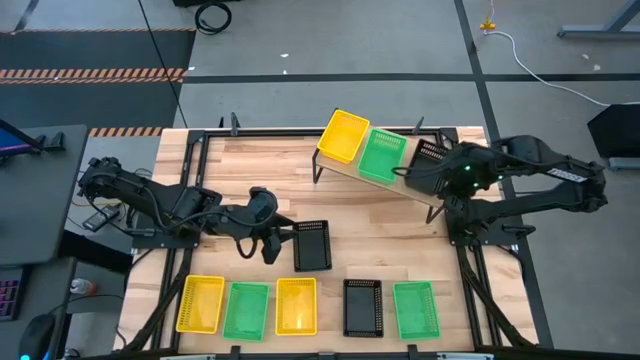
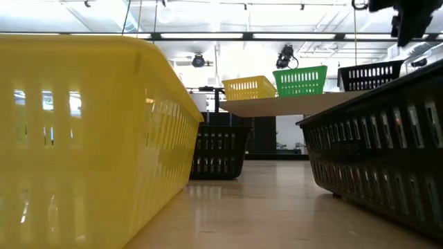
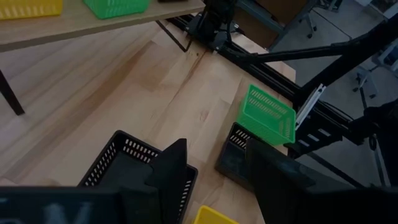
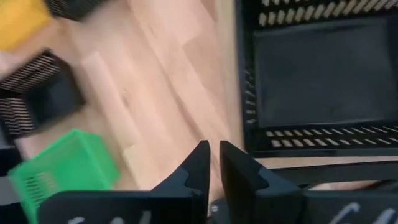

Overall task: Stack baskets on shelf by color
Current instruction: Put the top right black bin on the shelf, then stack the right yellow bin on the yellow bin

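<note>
The shelf (image 1: 345,168) stands at the table's far side and holds a yellow basket (image 1: 343,136), a green basket (image 1: 381,155) and a black basket (image 1: 430,153) side by side. My right gripper (image 4: 214,163) is shut and empty, just above the shelf's right end, beside the black basket (image 4: 317,74). My left gripper (image 3: 217,180) is open at mid-table over the left wall of another black basket (image 1: 311,245), also in the left wrist view (image 3: 127,165). Whether it touches the basket I cannot tell. Several more baskets lie along the near edge.
The near row, from left to right, is a yellow basket (image 1: 201,303), a green basket (image 1: 246,310), a yellow basket (image 1: 296,305), a black basket (image 1: 362,306) and a green basket (image 1: 416,308). Wood with a black basket on it lies between this row and the shelf. Black frame rails run along the table's edges.
</note>
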Motion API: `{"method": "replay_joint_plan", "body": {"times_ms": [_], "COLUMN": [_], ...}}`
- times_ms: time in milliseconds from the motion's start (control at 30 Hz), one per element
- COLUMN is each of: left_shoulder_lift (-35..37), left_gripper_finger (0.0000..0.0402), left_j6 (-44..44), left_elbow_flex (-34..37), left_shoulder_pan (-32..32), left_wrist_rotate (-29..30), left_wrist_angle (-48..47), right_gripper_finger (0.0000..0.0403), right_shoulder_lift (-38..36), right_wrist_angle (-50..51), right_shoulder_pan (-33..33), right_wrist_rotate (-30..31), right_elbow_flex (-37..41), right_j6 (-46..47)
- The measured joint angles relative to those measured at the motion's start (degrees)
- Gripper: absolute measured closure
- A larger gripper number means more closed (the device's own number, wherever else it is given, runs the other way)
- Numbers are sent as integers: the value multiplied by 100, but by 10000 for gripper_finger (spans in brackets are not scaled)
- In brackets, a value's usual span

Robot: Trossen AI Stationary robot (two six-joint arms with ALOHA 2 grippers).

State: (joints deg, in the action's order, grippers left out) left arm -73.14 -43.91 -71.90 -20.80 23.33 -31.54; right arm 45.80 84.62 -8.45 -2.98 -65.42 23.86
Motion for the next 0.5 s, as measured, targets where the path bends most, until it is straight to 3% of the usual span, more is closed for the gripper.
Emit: {"method": "replay_joint_plan", "body": {"times_ms": [333,500], "left_shoulder_lift": [-59,-396], "left_gripper_finger": [230,230], "left_j6": [1094,1312], "left_elbow_flex": [-13,-17], "left_shoulder_pan": [22,125], "left_wrist_rotate": [-216,-582], "left_wrist_angle": [1139,1159], "right_gripper_finger": [290,271], "right_shoulder_lift": [192,353], "right_wrist_angle": [74,72], "right_shoulder_pan": [33,324], "right_wrist_rotate": [-142,-477], "right_elbow_flex": [-1447,-1686], "right_j6": [242,587]}}
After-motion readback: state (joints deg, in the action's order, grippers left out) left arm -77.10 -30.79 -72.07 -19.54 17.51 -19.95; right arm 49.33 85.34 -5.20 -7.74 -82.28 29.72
